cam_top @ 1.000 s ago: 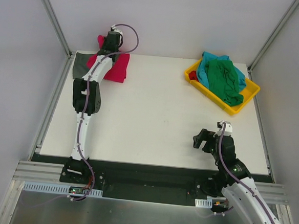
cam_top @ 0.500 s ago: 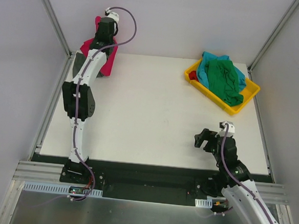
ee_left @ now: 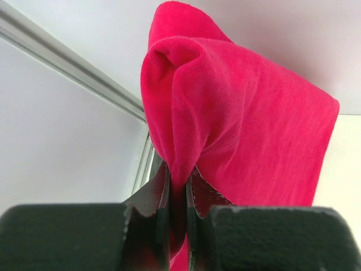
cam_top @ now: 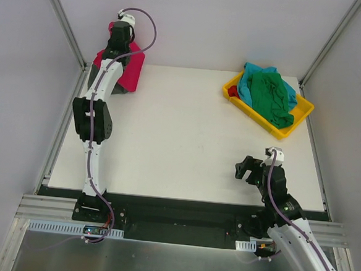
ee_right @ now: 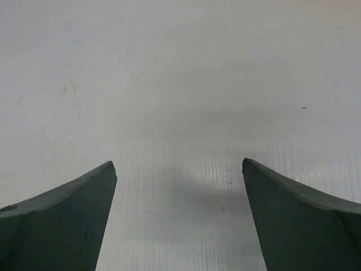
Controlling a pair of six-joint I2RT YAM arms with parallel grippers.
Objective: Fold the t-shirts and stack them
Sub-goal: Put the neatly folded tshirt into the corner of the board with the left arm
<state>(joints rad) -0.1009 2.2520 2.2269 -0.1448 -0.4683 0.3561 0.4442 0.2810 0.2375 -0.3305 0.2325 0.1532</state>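
My left gripper (cam_top: 118, 39) reaches to the table's far left corner and is shut on a bunched fold of the crimson red t-shirt (cam_top: 130, 71). The shirt hangs from it down to the table. In the left wrist view the red t-shirt (ee_left: 254, 130) is pinched between the shut gripper (ee_left: 177, 172). A strip of dark grey t-shirt (cam_top: 93, 75) shows beside the arm, mostly hidden. The green t-shirt (cam_top: 271, 97) and the teal t-shirt (cam_top: 258, 73) lie crumpled in the tray. My right gripper (cam_top: 245, 170) is open and empty over bare table, as the right wrist view (ee_right: 179, 169) shows.
The yellow tray (cam_top: 303, 113) sits at the far right corner, with a small red bit (cam_top: 232, 91) at its left end. Metal frame posts (cam_top: 64, 22) rise at both far corners. The white table (cam_top: 186, 142) lies between the arms.
My left gripper has moved further back and left with the red t-shirt, pulling it up off the table. The right arm has barely moved.
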